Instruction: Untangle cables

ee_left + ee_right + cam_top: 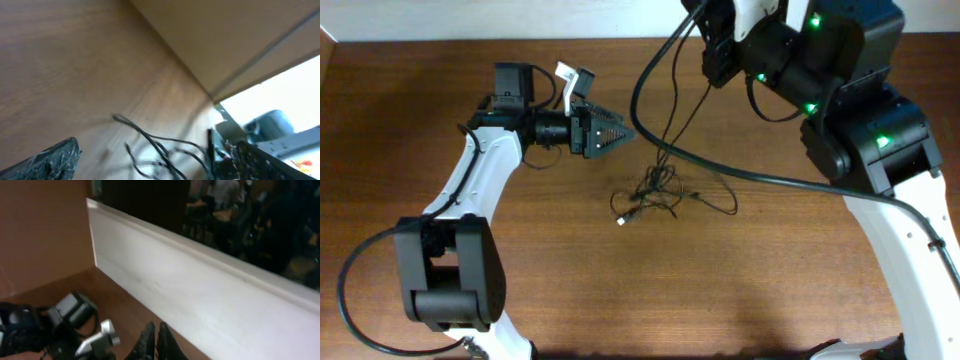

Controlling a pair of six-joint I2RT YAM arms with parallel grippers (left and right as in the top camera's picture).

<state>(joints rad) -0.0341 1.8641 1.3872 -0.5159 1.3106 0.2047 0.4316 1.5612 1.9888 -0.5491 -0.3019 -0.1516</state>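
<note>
- Cables lie in a loose tangle near the middle of the tabletop, with one pale plug end at the heap's lower left
- Thin strands climb from the tangle to the right claw, which is pinched narrow on them
- Left claw hovers just beside the tangle, spread wide, holding nothing

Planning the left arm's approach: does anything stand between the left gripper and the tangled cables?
Nothing visible lies directly between the left gripper and the cables. The right arm's thick cable passes close beside that path, though.
</note>
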